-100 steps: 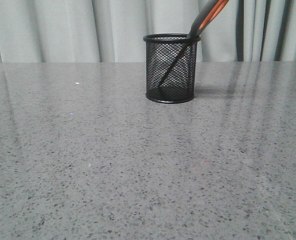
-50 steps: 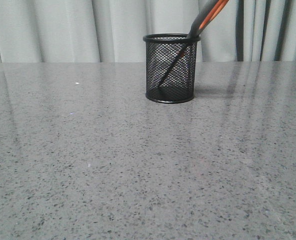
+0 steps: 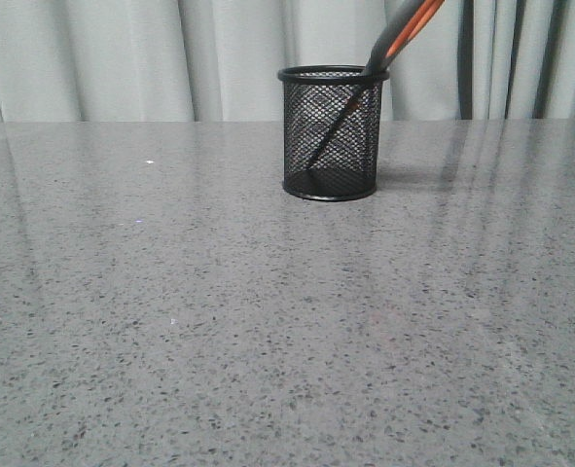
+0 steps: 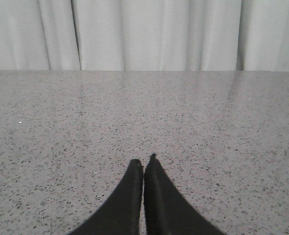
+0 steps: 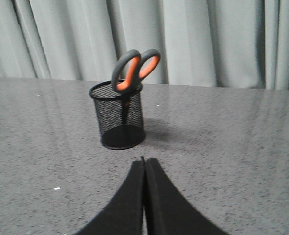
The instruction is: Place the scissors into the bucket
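Scissors (image 3: 401,37): blades down inside the bucket (image 3: 331,133), leaning on its rim, grey-and-orange handles sticking out above. Bucket: upright on the table (image 3: 268,321), toward the far edge. Right gripper (image 5: 144,162): low over the table, near side of the bucket, apart from it, fingers pressed together, holding nothing. Left gripper (image 4: 143,162): fingers likewise together, empty, over bare tabletop. Table: grey speckled stone, glossy. Backdrop: pale pleated curtain (image 3: 122,58) behind the far edge
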Robot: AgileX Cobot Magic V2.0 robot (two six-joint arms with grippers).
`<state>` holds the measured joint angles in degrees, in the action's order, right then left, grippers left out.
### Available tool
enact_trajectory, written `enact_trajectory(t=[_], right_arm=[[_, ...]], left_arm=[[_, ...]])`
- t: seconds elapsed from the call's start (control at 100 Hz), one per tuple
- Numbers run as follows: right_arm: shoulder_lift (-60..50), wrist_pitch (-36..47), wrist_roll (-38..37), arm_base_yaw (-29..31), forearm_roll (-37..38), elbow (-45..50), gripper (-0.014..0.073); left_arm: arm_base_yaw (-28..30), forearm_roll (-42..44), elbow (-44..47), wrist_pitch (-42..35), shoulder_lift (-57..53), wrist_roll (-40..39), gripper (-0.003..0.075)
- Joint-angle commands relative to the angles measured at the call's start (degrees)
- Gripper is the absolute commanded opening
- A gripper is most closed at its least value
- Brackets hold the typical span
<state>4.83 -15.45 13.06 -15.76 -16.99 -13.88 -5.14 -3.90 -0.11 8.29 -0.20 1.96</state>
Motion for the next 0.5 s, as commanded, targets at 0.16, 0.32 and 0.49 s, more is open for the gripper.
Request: enact_trajectory(t=[0.16,0.32,0.49], right_arm=[[0.3,11.9,-5.5,6.1,9.6,6.5,-0.0064],[-3.9,12.2,-5.5,10.0,11.1,11.7,-0.0065],[-6.7,9.0,-5.6,14.1,12.0,15.4,-0.0065]], left_arm=[[0.2,-0.5,1.6,-4.3,-1.5,-0.6,-0.0021],[0.2,-0.5,1.6,-4.3,-1.5,-0.6,-0.0021],[0.2,-0.5,1.6,-4.3,-1.5,-0.6,-0.0021]])
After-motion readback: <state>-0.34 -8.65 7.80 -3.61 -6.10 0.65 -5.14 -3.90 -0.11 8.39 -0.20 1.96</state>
